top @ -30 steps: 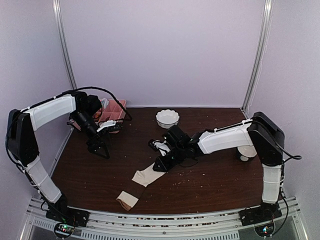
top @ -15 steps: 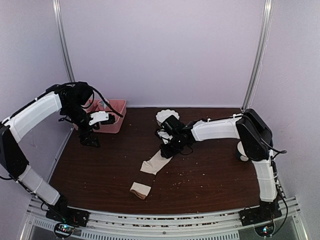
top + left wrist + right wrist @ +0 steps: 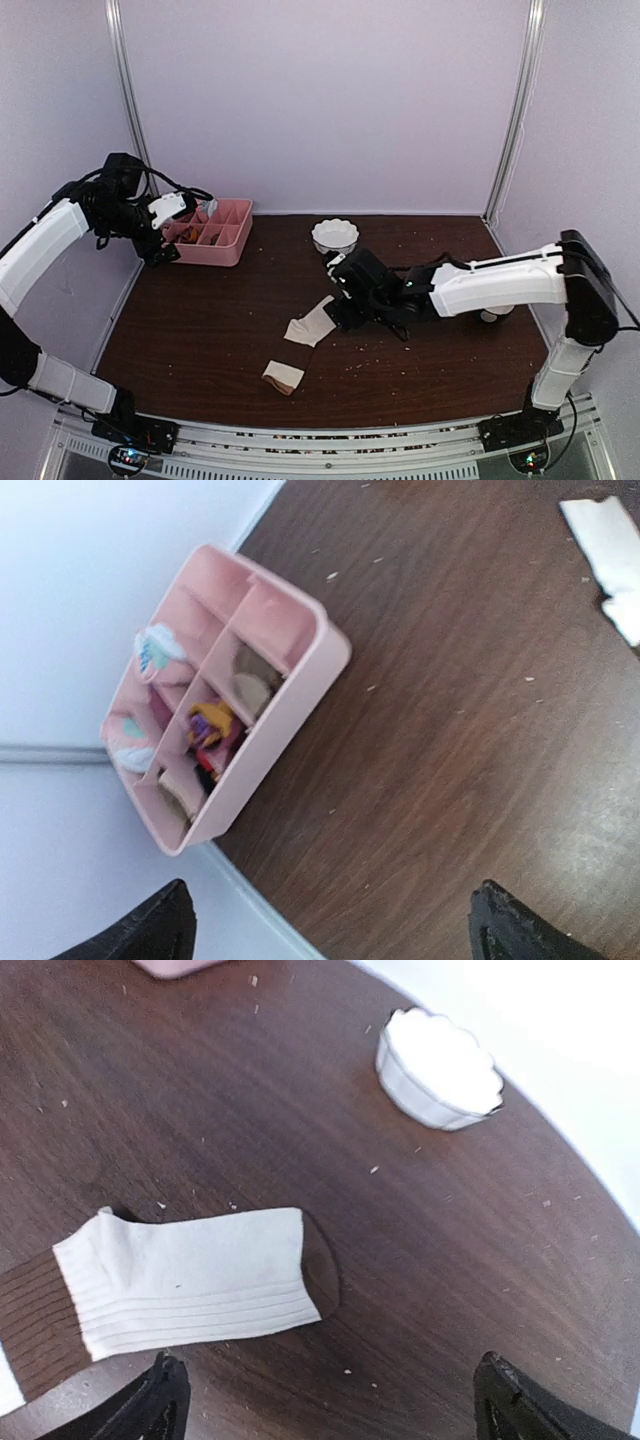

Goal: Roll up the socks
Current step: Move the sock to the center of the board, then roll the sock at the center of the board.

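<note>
Rolling is not yet begun: the cream-beige fabric sock with dark brown patches (image 3: 200, 1280) lies flat on the dark wooden table (image 3: 200, 330), the right gripper (image 3: 328, 1362) near its brown toe end with jaws spread wide and empty. The left gripper (image 3: 330, 895) is equally wide and empty, up by the pink compartmented plastic tray (image 3: 290, 705). The next move, I judge, calls for pinching one end and turning it over along the sock's length. By count: two grippers, one tray, one white scalloped bowl (image 3: 420, 1095), one patched sock for certain. There is also one tan-brown fabric piece (image 3: 283, 377) near its far end, which may be a second sock or its own cuff; I cannot tell.
</note>
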`<state>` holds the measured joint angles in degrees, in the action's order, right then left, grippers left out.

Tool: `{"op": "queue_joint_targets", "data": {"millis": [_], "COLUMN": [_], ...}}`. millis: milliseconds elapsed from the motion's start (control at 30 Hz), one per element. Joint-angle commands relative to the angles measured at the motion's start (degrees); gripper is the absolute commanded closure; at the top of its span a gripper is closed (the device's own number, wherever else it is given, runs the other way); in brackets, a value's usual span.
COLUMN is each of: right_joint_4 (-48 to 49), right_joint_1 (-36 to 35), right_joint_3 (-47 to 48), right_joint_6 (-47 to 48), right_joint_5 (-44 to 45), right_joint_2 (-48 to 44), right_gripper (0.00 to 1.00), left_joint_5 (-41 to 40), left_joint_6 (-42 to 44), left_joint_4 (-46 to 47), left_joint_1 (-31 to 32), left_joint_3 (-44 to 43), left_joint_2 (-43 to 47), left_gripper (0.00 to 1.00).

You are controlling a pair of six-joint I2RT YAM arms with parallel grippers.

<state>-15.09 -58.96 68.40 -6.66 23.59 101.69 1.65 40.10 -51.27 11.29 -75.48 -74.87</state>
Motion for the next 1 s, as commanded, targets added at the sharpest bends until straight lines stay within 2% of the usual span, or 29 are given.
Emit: {"op": "queue_joint_targets", "data": {"millis": [0,33,67,133,167,233,367,433,500,567,633,733,867,967], "right_joint_4": [12.0,9.6,11.1,18.0,20.7,21.4,24.3,25.9,29.4,32.4,31.1,29.1,34.1,34.3], "right_joint_1": [-1.4,-0.7,-0.2,-0.9,-1.4,-2.3,-5.9,-5.9,-5.7,-5.8,-6.5,-9.4,-10.4,-12.1], "right_joint_3": [-11.6,-11.8,-13.6,-18.9,-21.6,-25.1,-34.1,-38.0,-42.6,-46.1,-46.8,-46.7,-46.9,-43.3], "right_joint_6": [-13.0,-16.1,-15.3,-13.7,-13.2,-15.7,-22.6,-25.3,-22.5,-21.9,-22.6,-23.0,-19.5,-16.2], "right_joint_5": [25.3,20.4,13.0,2.8,0.5,2.5,18.1,16.1,7.5,2.7,2.9,8.0,4.0,2.1], "right_joint_2": [-9.4,-10.2,-11.2,-13.2,-13.8,-15.7,-27.8,-33.4,-36.6,-38.0,-38.0,-37.2,-33.5,-28.4], "right_gripper": [0.0,0.0,0.0,0.0,0.0,0.0,0.0,0.0,0.0,0.0,0.0,0.0,0.0,0.01], "left_joint_5": [14.4,16.1,18.0,20.2,20.5,21.0,23.8,25.2,26.5,26.9,27.1,28.0,29.4,28.9], "left_joint_6": [4.4,5.4,5.6,6.1,6.2,6.5,7.8,8.2,8.9,8.6,8.3,7.7,7.5,7.0], "left_joint_4": [-0.9,-0.5,-0.3,-0.3,-0.3,-0.4,-1.0,-1.2,-1.0,-0.4,-0.1,-0.1,0.1,1.2], "left_joint_1": [5.9,7.9,9.6,14.1,16.1,19.7,24.8,26.5,27.9,29.5,30.6,31.8,33.0,34.2], "left_joint_3": [7.0,8.9,10.4,12.0,12.5,12.9,12.3,11.8,11.2,10.9,10.2,9.4,9.8,10.9], "left_joint_2": [2.3,2.8,3.0,2.0,0.8,-2.1,-9.3,-12.4,-15.1,-17.5,-19.9,-22.7,-24.4,-25.0], "left_gripper": [0.02,0.02,0.02,0.02,0.02,0.03,0.14,0.21,0.27,0.33,0.38,0.44,0.5,0.57]}}
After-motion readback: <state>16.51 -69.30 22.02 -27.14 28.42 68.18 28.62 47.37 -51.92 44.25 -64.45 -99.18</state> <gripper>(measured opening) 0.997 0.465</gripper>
